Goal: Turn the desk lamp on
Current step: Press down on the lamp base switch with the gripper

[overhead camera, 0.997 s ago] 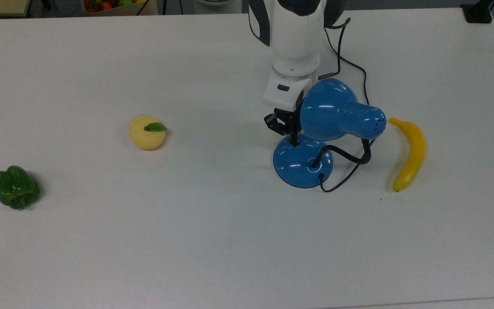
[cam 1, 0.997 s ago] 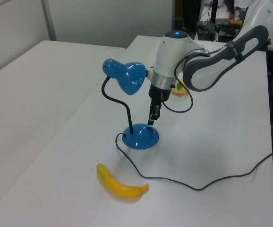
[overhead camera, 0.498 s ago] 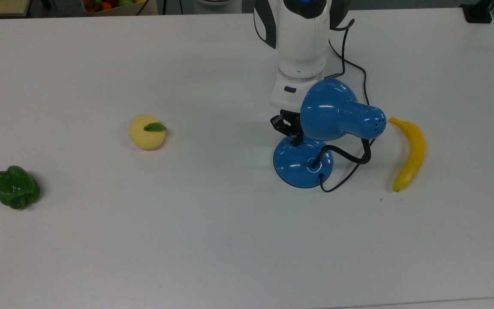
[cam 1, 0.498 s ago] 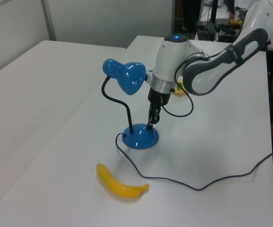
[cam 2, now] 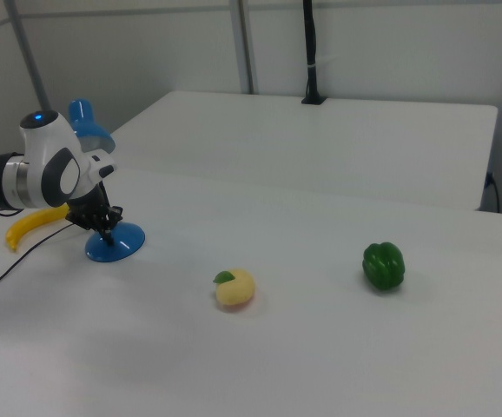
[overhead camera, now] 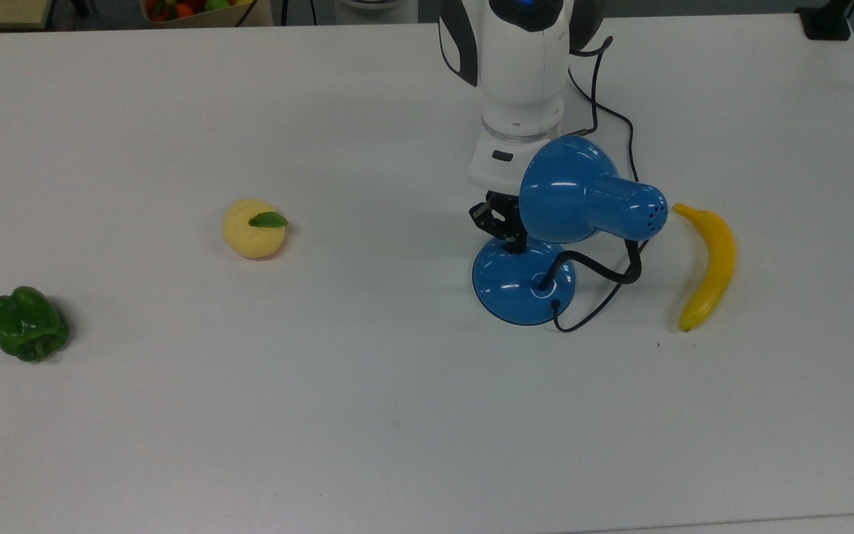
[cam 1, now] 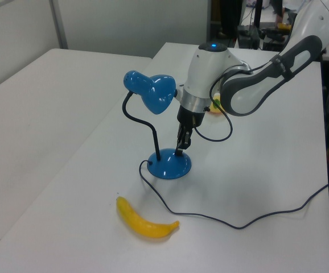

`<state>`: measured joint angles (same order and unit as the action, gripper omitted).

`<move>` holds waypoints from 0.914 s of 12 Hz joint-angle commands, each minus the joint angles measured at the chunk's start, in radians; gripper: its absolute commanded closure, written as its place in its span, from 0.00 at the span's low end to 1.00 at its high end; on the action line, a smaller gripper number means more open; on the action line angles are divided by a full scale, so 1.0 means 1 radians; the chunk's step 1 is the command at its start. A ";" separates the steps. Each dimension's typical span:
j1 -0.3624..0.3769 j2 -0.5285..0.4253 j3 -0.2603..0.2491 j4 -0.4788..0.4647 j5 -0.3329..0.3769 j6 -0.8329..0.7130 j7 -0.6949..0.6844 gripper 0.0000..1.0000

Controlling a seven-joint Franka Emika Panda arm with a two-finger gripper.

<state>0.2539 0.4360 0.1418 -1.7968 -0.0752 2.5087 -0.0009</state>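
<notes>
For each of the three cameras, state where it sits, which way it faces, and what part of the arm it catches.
Top view: high above, looking down the white table; arm enters from the top edge, gripper at the desk lamp.
Left view: beside the banana, looking across at the lamp; elbow and wrist show.
Right view: opposite side, past the green pepper; arm at its left.
All share lamp and banana.

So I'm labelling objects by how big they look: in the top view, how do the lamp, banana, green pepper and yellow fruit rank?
Largest to smallest in the top view:
1. lamp, clearly the biggest
2. banana, the longest of the rest
3. green pepper and yellow fruit, too alike to rank
</notes>
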 commanded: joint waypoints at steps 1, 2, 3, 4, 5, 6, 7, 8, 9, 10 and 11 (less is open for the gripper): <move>0.004 0.030 -0.002 0.001 0.005 0.035 -0.013 1.00; 0.004 0.035 -0.002 0.001 0.005 0.036 -0.013 1.00; 0.004 0.036 -0.001 0.001 0.005 0.048 -0.013 1.00; 0.004 0.036 -0.001 0.001 0.005 0.079 -0.011 1.00; 0.004 0.036 -0.001 0.001 0.005 0.088 -0.011 1.00; 0.004 0.035 -0.001 0.001 0.005 0.088 -0.011 1.00; 0.004 0.033 -0.001 0.001 0.005 0.085 -0.010 1.00; 0.004 0.027 -0.001 -0.001 0.008 0.076 -0.008 1.00; 0.004 0.023 -0.001 -0.003 0.009 0.068 -0.007 1.00; 0.002 0.014 -0.001 -0.004 0.009 0.043 -0.005 1.00; -0.001 -0.005 -0.001 -0.001 0.011 -0.032 -0.005 1.00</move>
<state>0.2540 0.4506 0.1419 -1.7968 -0.0753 2.5611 -0.0008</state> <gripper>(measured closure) 0.991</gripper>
